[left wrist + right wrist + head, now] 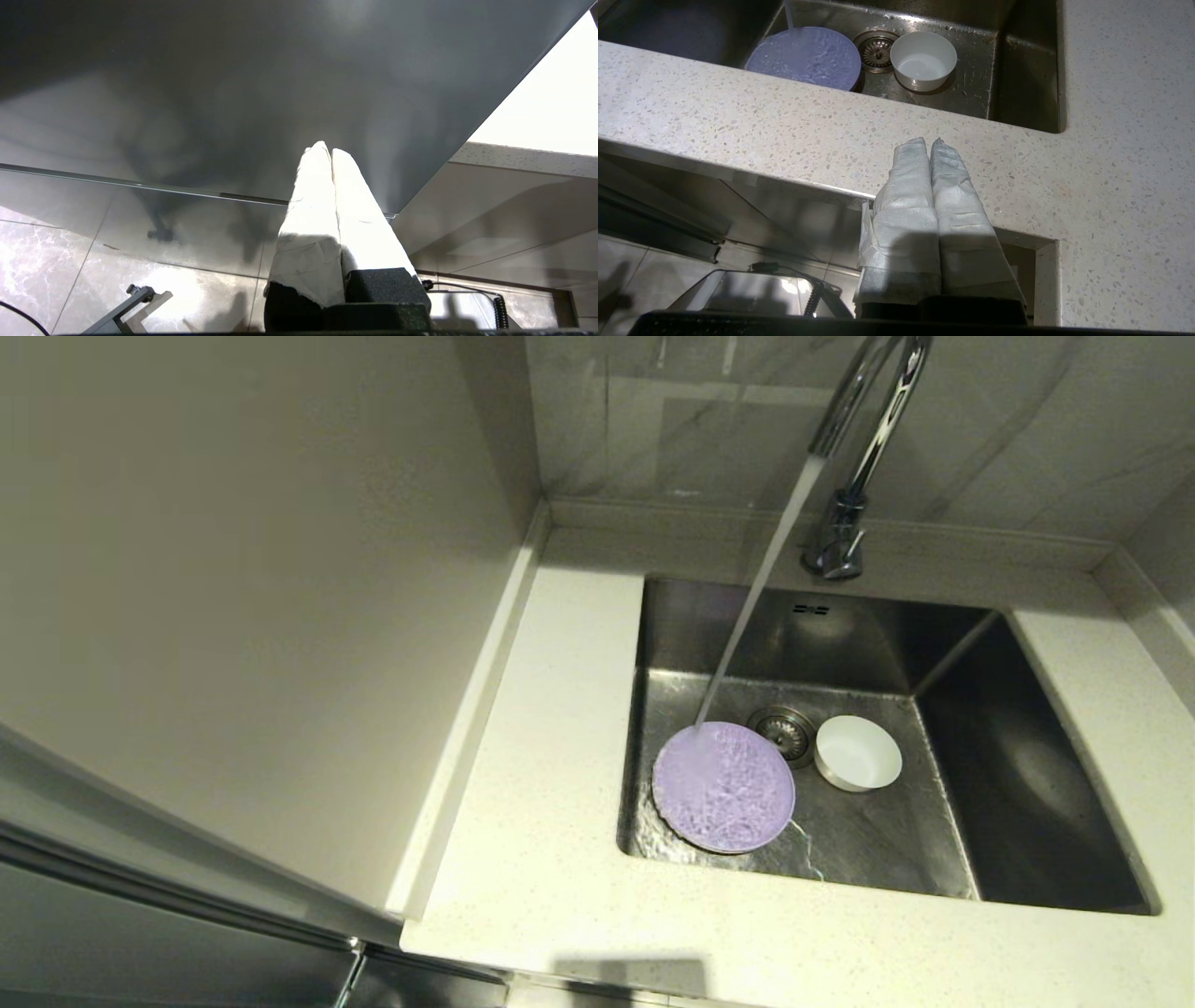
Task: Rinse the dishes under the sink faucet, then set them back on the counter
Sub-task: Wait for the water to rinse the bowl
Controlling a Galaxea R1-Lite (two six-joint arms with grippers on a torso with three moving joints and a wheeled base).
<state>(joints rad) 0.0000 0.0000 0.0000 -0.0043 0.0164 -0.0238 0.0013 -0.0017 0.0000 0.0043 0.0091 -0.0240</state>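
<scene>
Head view: sink faucet (864,448) at upper right of frame, water stream (761,583) running diagonally down onto the lavender plate (724,788). Plate sits on the sink (1018,793) floor, centre of frame, tilted, one edge against the basin's left wall. Drain strainer (782,733) just beside the plate's upper right edge. White bowl (858,753) upright, right of the strainer, close to it, holding a little water per the right wrist view. No claws visible from the head camera. Speckled desk (551,859) wraps the sink on left, bottom and right of frame.

Right wrist view: right claw (930,142) fingers pressed together, gripping nothing, sits over the desk's front edge, well apart from plate (805,57) and bowl (923,59).

Left wrist view: left claw (327,150) also fully closed and empty, below desk level, facing a grey cabinet panel (233,93); tiled floor (56,261) at lower left of frame.
</scene>
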